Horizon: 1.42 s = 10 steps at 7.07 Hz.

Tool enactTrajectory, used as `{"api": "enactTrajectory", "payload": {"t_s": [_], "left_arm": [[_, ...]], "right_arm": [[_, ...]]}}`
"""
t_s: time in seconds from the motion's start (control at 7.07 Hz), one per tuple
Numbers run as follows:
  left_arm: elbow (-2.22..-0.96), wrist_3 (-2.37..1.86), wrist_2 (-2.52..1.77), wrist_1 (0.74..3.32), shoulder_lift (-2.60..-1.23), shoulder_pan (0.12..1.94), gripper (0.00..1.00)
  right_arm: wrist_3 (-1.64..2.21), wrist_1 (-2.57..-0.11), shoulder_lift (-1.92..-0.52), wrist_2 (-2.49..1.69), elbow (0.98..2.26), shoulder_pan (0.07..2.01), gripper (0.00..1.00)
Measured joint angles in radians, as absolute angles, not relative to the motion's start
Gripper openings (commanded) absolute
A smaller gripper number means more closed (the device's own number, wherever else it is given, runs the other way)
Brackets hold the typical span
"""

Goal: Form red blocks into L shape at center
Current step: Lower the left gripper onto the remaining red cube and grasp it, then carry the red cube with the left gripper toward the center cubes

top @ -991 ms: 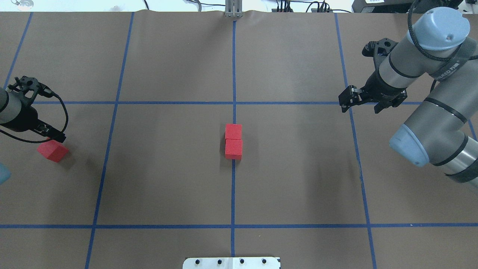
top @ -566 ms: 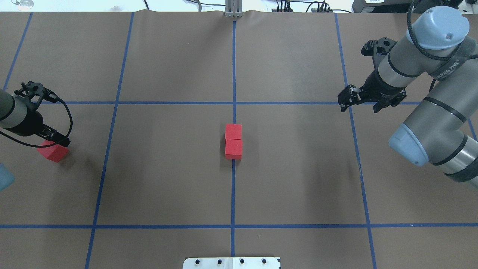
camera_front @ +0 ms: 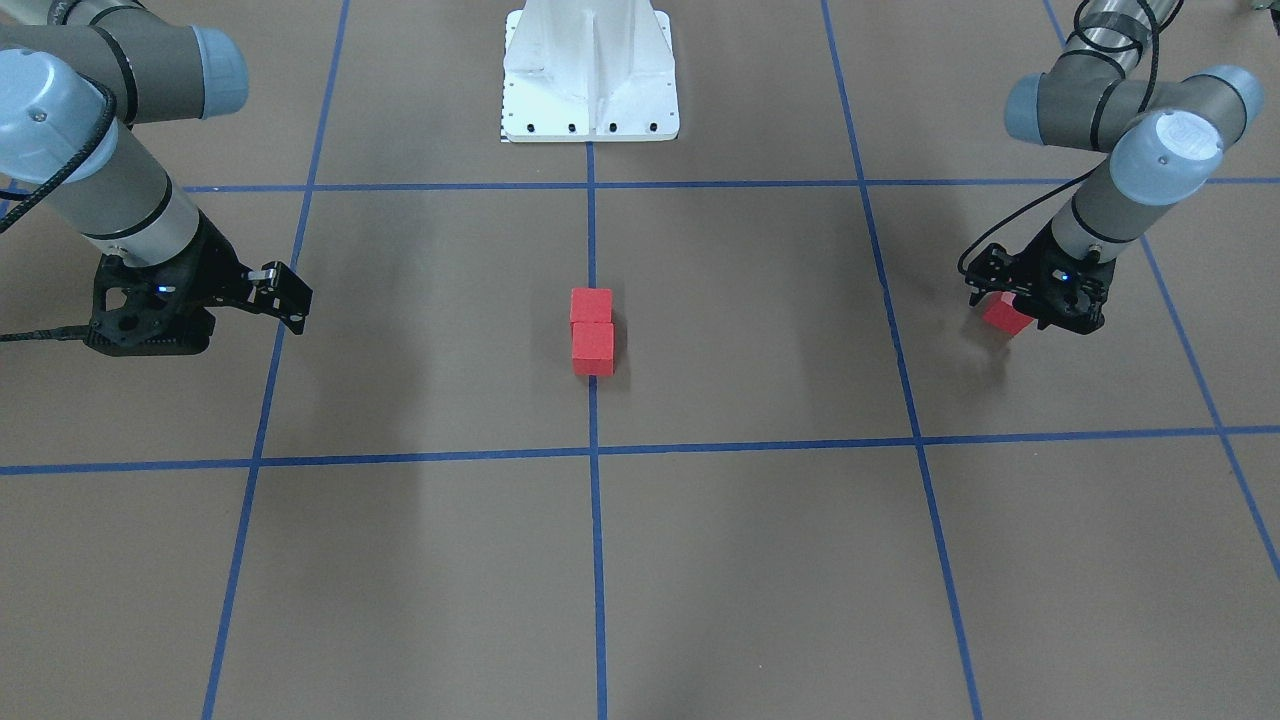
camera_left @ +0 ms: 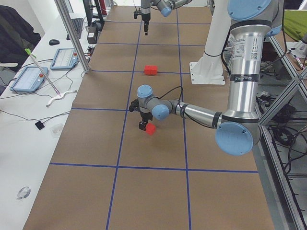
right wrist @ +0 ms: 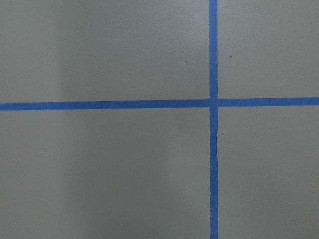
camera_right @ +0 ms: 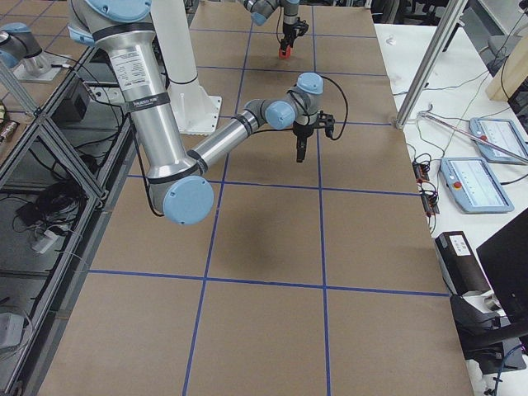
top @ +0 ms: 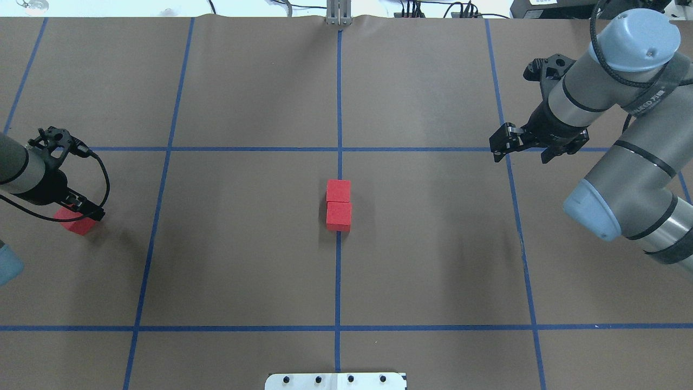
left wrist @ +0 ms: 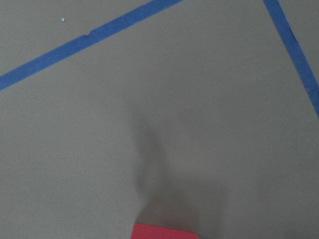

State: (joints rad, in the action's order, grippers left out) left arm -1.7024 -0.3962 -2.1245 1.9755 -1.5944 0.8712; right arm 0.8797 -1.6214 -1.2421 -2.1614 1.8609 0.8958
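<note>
Step in hand, by my judgement: pick-up of the third block. It lies on the tabletop directly beneath the left jaws and is partly hidden by them. These stand apart and are not yet clamped on it. The right jaws appear apart and empty.

The two red blocks sit touching, in line on the blue tape line at the center, between both jaws and well apart from each.

The next move calls for a secure grip. The block should then go beside an end block, faces flush, forming the L.

Blocks: matte, plain-faced, sharp-edged cubes. Tabletop: brown, matte.
</note>
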Motion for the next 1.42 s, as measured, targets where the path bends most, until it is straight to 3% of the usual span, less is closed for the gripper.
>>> {"api": "enactTrajectory", "payload": {"t_s": [0.14, 0.28, 0.57, 0.99, 1.42], "left_arm": [[-1.703, -0.366, -2.123, 1.975, -1.593, 0.871, 0.89], [-1.704, -0.345, -2.122, 1.974, -1.593, 0.871, 0.72], [-1.705, -0.331, -2.122, 1.973, -1.591, 0.871, 0.01], [-1.711, -0.324, -2.120, 1.969, -1.589, 0.872, 0.00], [-1.851, -0.415, -2.126, 1.704, -1.648, 0.888, 0.00]], "right_arm": [[0.880, -1.621, -1.242, -2.161, 1.862, 0.896, 1.00], [0.880, -1.621, -1.241, -2.162, 1.862, 0.896, 1.00], [0.881, -1.621, -1.241, -2.163, 1.865, 0.896, 1.00], [0.881, -1.621, -1.241, -2.164, 1.871, 0.896, 1.00], [0.881, -1.621, -1.240, -2.164, 1.872, 0.897, 1.00]]}}
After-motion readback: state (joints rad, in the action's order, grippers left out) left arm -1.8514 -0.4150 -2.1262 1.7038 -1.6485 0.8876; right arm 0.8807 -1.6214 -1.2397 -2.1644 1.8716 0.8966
